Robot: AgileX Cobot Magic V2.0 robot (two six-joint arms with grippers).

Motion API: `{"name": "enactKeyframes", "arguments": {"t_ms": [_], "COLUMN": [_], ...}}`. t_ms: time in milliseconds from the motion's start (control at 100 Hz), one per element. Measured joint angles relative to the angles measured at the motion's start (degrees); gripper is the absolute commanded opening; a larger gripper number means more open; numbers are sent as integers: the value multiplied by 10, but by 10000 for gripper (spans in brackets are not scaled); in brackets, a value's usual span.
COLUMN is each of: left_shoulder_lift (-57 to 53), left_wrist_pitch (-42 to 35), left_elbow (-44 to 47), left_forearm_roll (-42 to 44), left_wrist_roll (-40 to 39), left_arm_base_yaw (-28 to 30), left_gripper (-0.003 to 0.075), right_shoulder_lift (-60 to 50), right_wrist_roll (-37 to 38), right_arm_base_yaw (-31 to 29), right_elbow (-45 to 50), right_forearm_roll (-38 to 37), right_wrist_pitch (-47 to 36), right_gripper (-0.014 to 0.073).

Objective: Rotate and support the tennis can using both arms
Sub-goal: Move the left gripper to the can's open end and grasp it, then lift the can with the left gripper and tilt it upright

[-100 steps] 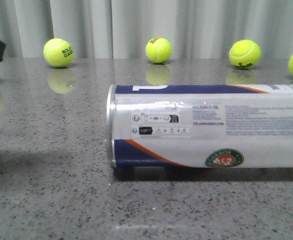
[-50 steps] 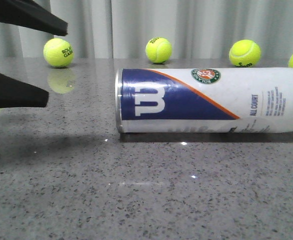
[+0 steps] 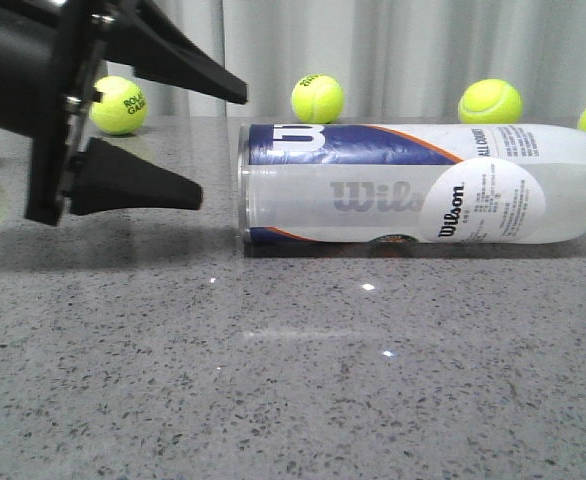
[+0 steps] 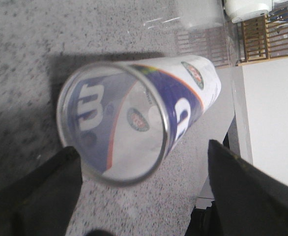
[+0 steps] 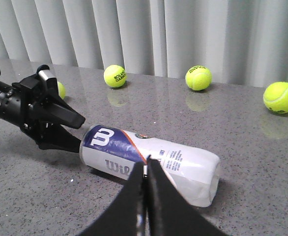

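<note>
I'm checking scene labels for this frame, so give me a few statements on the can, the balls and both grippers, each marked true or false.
1. The tennis can lies on its side on the table. True.
2. The left gripper is shut on the can. False: open, its fingers short of the can's end.
3. The right gripper is wide open. False: its fingers are together.
4. Tennis balls sit behind the can. True.

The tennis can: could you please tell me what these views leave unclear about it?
- Front view: the tennis can hides its own emblem underneath.
- Left wrist view: the far end is hidden behind the can's body.
- Right wrist view: the right gripper covers part of the label; small print is unreadable.
</note>
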Motion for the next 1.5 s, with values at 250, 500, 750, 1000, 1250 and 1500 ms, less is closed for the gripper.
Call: {"name": "enactKeyframes", "arguments": {"t_ms": [250, 500, 750, 1000, 1250, 1500], "left_shoulder_lift": [65, 74, 73, 17, -108, -205], "left_wrist_pitch": [9, 49, 85, 72, -50, -111], "left_elbow": [-52, -58, -59, -59, -84, -155], "left_forearm_roll": [-33, -54, -112, -111, 28, 264], "left_wrist_roll": [10, 30, 76, 111, 89, -56], "left_arm_base_yaw": [-46, -57, -59, -59, -60, -60], "left_gripper": [425, -21, -19, -19, -19, -19], "right_shoulder_lift": [0, 0, 0, 0, 0, 0], "right_wrist_roll": [0, 0, 0, 0, 0, 0], "right_arm_base_yaw": [0, 0, 0, 0, 0, 0], "right_elbow": [0, 0, 0, 0, 0, 0], "right_forearm_roll": [0, -1, -1, -1, -1, -1], "right_wrist_pitch": [0, 0, 0, 0, 0, 0], "right_gripper": [-61, -61, -61, -61, -61, -61]}}
